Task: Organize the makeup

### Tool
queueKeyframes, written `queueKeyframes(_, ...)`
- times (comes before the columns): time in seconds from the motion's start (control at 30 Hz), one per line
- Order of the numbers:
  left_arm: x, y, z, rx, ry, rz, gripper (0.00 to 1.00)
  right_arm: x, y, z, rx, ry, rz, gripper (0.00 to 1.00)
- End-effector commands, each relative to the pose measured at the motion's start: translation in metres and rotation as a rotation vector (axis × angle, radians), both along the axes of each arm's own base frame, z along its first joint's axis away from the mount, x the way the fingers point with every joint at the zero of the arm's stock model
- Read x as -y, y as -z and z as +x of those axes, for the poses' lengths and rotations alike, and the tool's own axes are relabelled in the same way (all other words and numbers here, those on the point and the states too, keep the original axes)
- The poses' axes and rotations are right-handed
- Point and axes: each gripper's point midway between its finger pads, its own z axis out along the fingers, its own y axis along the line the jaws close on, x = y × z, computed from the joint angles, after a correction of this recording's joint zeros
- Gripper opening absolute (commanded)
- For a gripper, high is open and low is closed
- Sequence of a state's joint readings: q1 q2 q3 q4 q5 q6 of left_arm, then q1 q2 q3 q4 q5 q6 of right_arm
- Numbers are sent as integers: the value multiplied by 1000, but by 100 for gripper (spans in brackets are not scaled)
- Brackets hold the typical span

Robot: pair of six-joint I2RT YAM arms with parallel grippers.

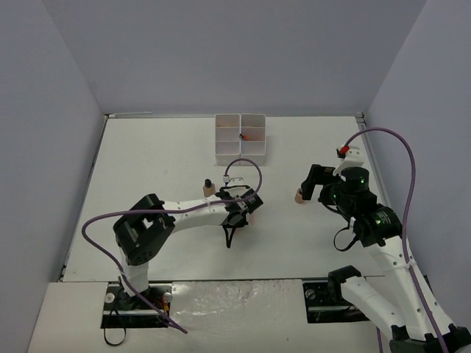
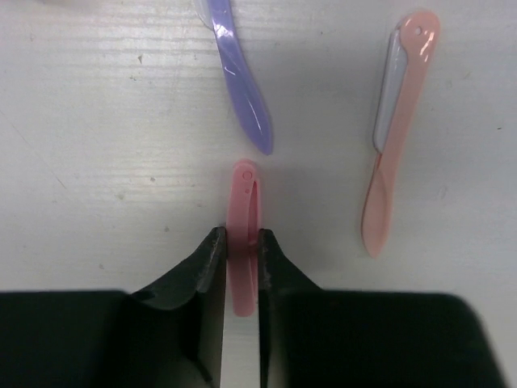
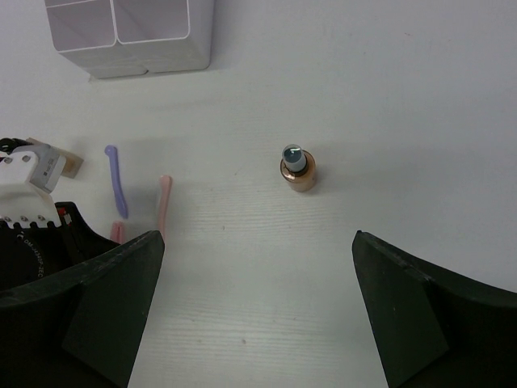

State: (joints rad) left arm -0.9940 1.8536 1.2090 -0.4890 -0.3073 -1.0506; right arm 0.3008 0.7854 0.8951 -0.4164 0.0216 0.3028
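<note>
A pink stick (image 2: 245, 202) lies flat on the table, and my left gripper (image 2: 241, 238) is shut on it, one jaw pressed to each side. A purple stick (image 2: 242, 89) lies just beyond it and a peach stick (image 2: 396, 137) with a grey cover to its right. From above, the left gripper (image 1: 239, 209) is low over the table's middle. My right gripper (image 3: 257, 238) stands open and holds nothing; a tan bottle (image 3: 297, 168) with a clear greyish cap stands upright a little ahead of it. A second tan bottle (image 1: 209, 187) stands beside the left arm.
The white compartment box (image 1: 241, 151) sits at the back centre, with a small dark item (image 1: 243, 136) in one cell. A purple cable (image 1: 246, 165) loops above the left wrist. Grey walls enclose the table on three sides.
</note>
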Motion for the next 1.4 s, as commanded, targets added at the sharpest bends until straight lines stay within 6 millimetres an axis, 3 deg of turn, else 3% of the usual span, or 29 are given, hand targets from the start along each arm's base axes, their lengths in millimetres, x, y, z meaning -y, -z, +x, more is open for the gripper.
queueKeyframes(0.0, 3, -25, -1, 42, 10, -38, 0, 0, -33, 15, 90, -8, -16, 100)
queueKeyframes(0.17, 5, -96, 32, 259, 121, -32, 0, -1, -36, 17, 94, -22, -23, 100)
queueKeyframes(0.3, -4, -174, 77, 489, 283, 44, 0, -4, -35, 18, 86, -30, -16, 100)
queueKeyframes(0.43, -19, -214, 133, 615, 462, 9, 0, -2, -35, 20, 86, -16, -19, 100)
queueKeyframes(0.63, -38, -248, 208, 753, 736, 18, 0, 2, -38, 22, 93, 14, -25, 100)
queueKeyframes(0.73, -44, -241, 239, 750, 854, 76, 0, 6, -37, 24, 92, 32, -39, 100)
queueKeyframes(0.97, -43, -233, 278, 780, 1046, 159, 0, 8, -37, 27, 86, 65, -30, 100)
queueKeyframes(1.07, -43, -221, 288, 779, 1090, 206, 0, 5, -35, 27, 76, 51, -18, 100)
queueKeyframes(1.37, -27, -214, 305, 847, 1148, 206, 0, -6, -28, 24, 46, 11, 24, 100)
